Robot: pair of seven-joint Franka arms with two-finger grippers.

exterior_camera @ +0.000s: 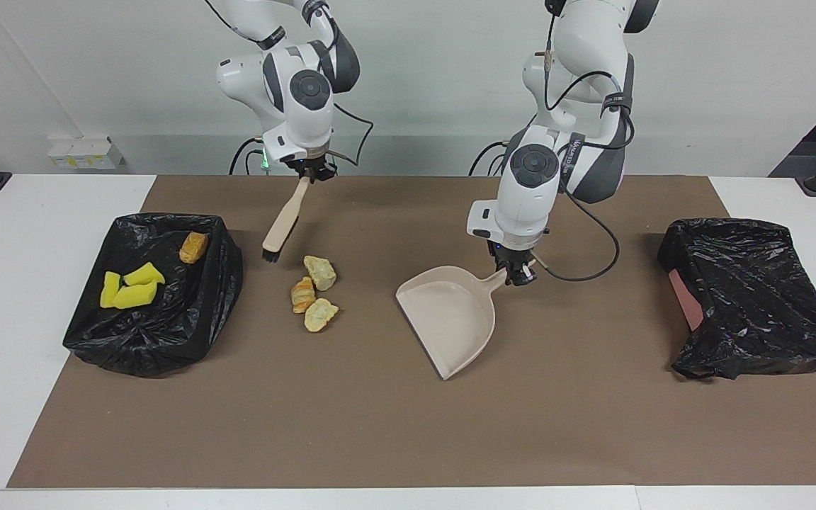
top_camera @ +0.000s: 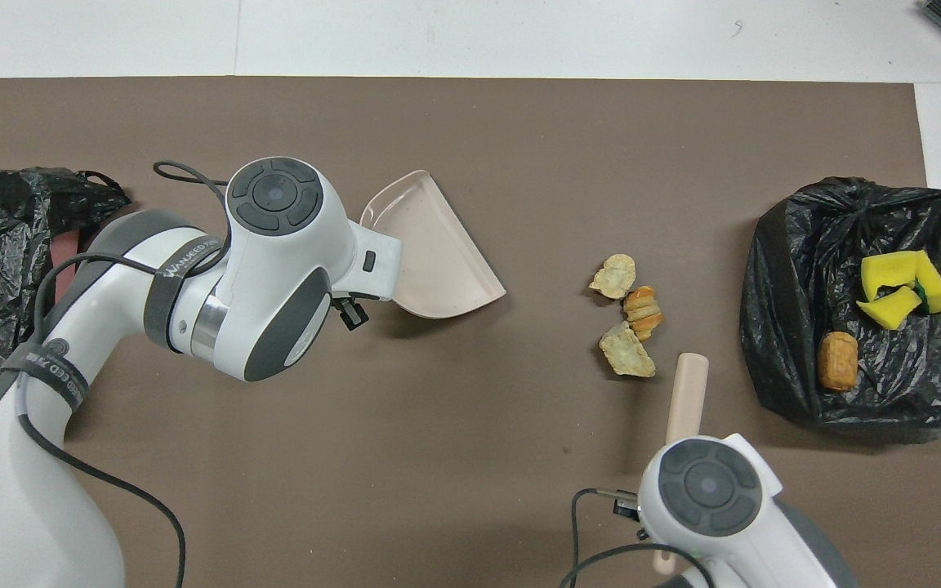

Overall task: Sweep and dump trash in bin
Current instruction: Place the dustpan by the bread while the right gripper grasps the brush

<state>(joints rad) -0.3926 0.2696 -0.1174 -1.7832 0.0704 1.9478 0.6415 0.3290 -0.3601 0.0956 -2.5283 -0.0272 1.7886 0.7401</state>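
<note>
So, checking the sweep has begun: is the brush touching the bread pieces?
Apart. The facing view shows bare mat between the brush bristles and the bread pieces.

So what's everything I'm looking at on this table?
Bread and croissant pieces: three, golden-beige, clustered on the mat between bin and dustpan.
Foam wedges: three, bright yellow, in the open bin.
Walnut-like lump: one, tan-orange, in that bin.
Open bin: one, black-bagged, at the right arm's end.
Bagged heap: one, black, at the left arm's end.
Mat: one, brown, covering the table.
Brush: one, beige, held.
Dustpan: one, beige, held.
Right gripper: shut on brush.
Left gripper: shut on dustpan handle.
</note>
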